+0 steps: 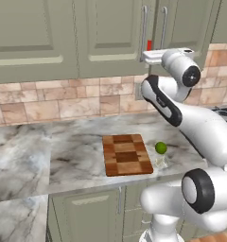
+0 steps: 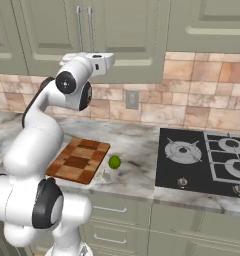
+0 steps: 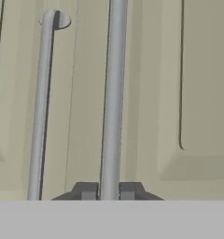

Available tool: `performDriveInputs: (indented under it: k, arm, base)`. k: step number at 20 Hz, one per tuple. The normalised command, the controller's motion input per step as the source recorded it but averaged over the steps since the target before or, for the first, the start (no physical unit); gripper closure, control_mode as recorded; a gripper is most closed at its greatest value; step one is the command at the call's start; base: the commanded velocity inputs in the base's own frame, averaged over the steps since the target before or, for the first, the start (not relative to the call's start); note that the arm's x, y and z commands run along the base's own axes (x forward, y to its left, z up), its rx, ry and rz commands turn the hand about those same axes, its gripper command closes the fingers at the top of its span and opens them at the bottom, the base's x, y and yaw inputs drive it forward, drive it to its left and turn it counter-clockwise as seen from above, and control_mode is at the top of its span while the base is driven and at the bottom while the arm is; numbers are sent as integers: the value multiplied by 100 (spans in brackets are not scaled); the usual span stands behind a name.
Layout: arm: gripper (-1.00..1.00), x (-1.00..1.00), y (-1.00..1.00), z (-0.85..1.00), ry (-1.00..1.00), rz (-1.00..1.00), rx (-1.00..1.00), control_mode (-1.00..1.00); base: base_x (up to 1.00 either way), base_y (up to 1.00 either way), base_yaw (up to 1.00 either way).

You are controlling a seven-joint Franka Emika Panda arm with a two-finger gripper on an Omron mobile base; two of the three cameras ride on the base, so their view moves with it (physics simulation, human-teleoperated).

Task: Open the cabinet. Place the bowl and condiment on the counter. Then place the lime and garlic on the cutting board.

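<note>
The cabinet (image 3: 146, 93) stands slightly ajar above the counter (image 1: 73, 151), its right door's handle (image 3: 114, 93) pinched between the narrowly parted jaws of the gripper (image 3: 108, 191) — left handle (image 3: 41, 107) just beside — with lime (image 1: 161, 148) and cutting board (image 1: 126, 154) below the raised, level-reaching arm.

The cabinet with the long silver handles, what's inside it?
Can't tell yet. The cabinet has its right door only slightly open, so all but a bit of something red inside is hidden. The tool is closed around one silver handle, with the other handle beside it.
</note>
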Motion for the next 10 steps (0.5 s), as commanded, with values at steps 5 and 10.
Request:
performDriveInputs:
  k: [5,10]
  arm:
    - [100,-20,-9,0,2,0,0,-100]
    - [100,-15,-10,0,1,1,0,-100]
  base:
    - [0,0,0]
    - [0,0,0]
